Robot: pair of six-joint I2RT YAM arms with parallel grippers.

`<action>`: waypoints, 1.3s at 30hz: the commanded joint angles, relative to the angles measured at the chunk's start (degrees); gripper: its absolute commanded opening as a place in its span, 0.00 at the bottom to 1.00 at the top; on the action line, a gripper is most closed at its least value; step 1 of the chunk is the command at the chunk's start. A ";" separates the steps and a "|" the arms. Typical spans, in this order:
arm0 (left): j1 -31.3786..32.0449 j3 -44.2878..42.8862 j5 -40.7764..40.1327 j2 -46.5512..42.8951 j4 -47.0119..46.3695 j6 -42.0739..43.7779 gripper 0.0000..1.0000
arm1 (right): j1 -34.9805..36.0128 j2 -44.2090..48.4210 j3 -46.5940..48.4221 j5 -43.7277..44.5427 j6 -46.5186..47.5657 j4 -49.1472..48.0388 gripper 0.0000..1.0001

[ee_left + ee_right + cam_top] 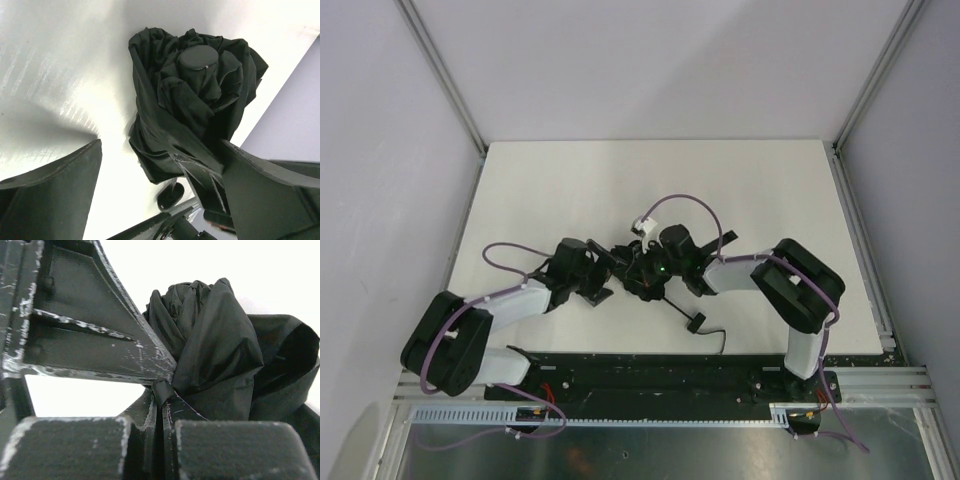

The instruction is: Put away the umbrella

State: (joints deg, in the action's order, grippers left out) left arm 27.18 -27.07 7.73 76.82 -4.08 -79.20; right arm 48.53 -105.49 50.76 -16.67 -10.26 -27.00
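The umbrella lies at the table's middle between both arms, its black canopy bunched into a ball. Its thin shaft runs toward the near right to the small knob handle and strap. In the left wrist view the canopy fills the middle, round cap on top. My left gripper is open wide, the canopy between its fingers and up against the right finger. My right gripper is shut on a thin fold of the canopy fabric. In the top view the two grippers, left and right, meet at the canopy.
The white table has grey walls on three sides and metal rails along its left and right edges. A purple cable with a white connector loops above the right wrist. The black base plate runs along the near edge.
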 commanded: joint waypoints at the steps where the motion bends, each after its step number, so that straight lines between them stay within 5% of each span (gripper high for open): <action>1: 0.00 0.68 2.79 -2.38 3.63 2.89 0.99 | -3.33 -7.38 -4.29 -14.82 -4.36 9.45 0.00; 15: -0.09 -2.58 1.77 -0.65 3.60 2.95 0.99 | -13.95 -19.84 -4.27 -33.09 -23.80 -3.43 0.00; 28: -0.02 -2.65 -1.82 8.91 -3.17 0.76 0.94 | -18.14 -28.15 -3.82 -39.24 -45.34 -22.09 0.00; 34: -0.15 -3.74 -4.02 14.79 -4.18 -0.04 0.81 | -18.60 -30.06 -2.95 -41.11 -49.10 -25.94 0.00; 39: -0.24 -4.94 -5.23 18.30 -3.53 1.55 0.60 | -18.57 -28.70 -2.41 -41.75 -47.38 -23.59 0.00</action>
State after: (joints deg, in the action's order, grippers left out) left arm 27.07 -32.49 9.13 90.15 -13.43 -80.97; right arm 29.36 -129.10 51.51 -59.05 -62.28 -65.54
